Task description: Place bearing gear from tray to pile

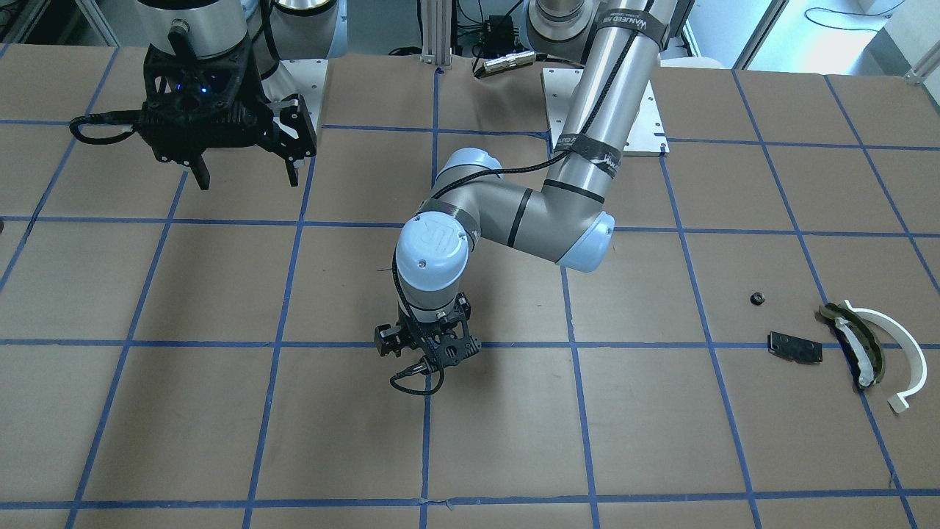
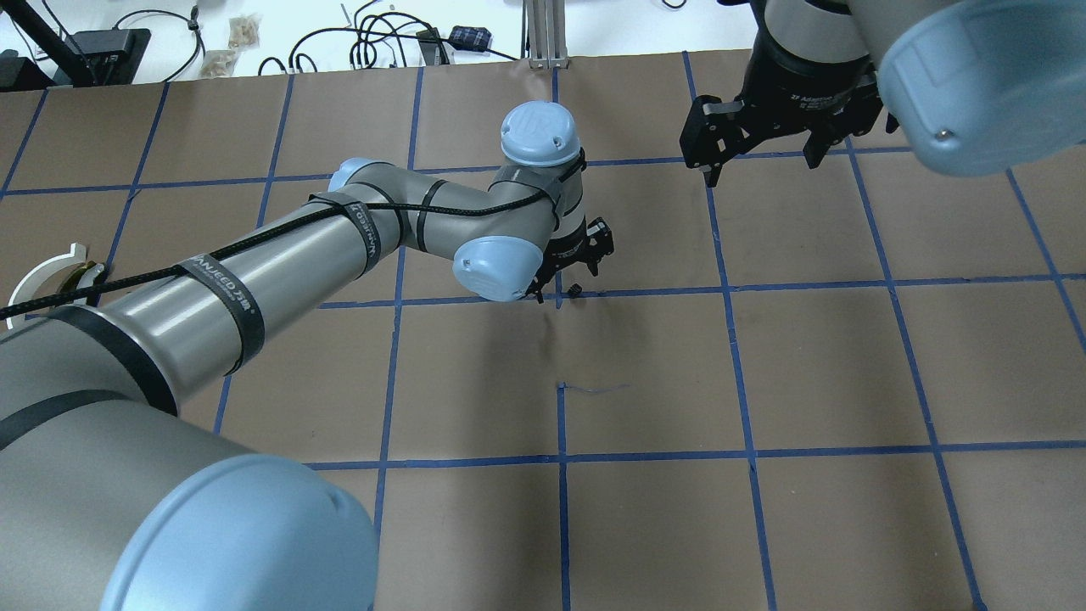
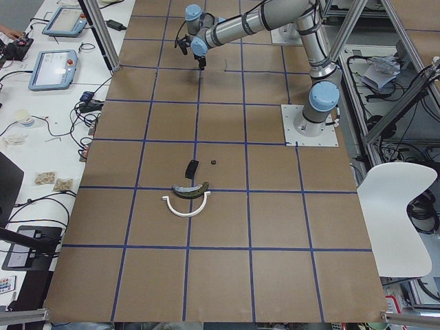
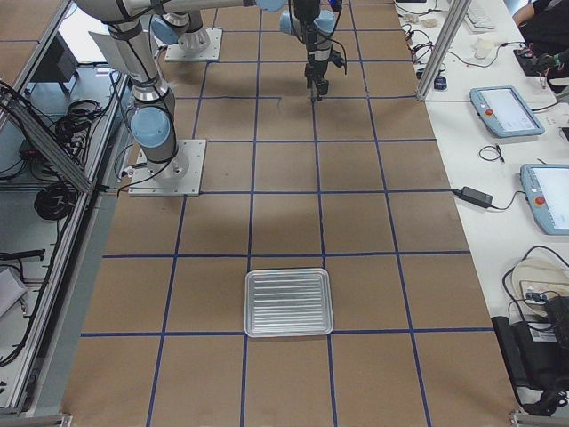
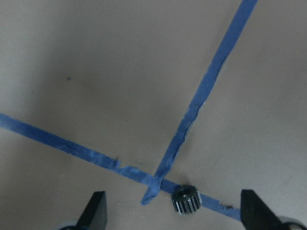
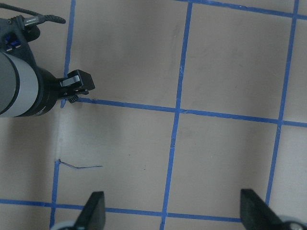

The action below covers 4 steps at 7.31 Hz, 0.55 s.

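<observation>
A small black bearing gear (image 5: pixel 186 199) lies on the brown paper, on a blue tape line beside a tape crossing. My left gripper (image 5: pixel 175 213) is open and points straight down over it, with the gear between the fingertips (image 5: pixel 96 211) and touching neither. This gripper stands low at the table's middle (image 1: pixel 426 353). The pile lies far off at the table's left end: a white half-ring (image 1: pixel 892 345), an olive-and-black curved piece (image 1: pixel 855 342) and a flat black plate (image 1: pixel 794 347). The metal tray (image 4: pixel 288 302) shows empty. My right gripper (image 1: pixel 246 176) hangs open and empty, high above the table.
A small black part (image 1: pixel 757 298) lies loose just beside the pile. Blue tape divides the brown paper table (image 2: pixel 764 382) into squares. The left arm's elbow and forearm (image 2: pixel 382 221) stretch across the table toward the middle.
</observation>
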Motion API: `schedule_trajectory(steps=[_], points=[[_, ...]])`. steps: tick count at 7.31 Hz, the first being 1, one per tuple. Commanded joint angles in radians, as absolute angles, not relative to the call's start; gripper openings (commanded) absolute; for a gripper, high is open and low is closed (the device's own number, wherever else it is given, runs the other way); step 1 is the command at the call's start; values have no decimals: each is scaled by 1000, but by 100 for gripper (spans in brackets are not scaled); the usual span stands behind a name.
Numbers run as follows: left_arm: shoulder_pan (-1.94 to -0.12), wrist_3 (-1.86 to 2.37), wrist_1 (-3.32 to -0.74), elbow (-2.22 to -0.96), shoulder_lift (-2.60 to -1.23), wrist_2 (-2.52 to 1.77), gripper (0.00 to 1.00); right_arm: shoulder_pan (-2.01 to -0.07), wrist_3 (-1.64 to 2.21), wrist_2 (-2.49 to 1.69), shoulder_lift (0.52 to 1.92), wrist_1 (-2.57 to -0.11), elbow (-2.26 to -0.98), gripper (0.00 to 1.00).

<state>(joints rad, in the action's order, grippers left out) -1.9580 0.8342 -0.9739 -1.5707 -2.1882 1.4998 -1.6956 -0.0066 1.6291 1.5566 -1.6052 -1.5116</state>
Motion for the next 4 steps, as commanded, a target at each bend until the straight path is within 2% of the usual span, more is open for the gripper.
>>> schedule_trajectory(steps=[1,4], points=[[-1965,835,-976,-1580,-2197,1499,80,-1697,-3,1625,1554,-1575,-1497,100],[-1967,830,-966,-1578,-2203,1502,79,-1697,0,1624,1551,-1586,-1500,100]])
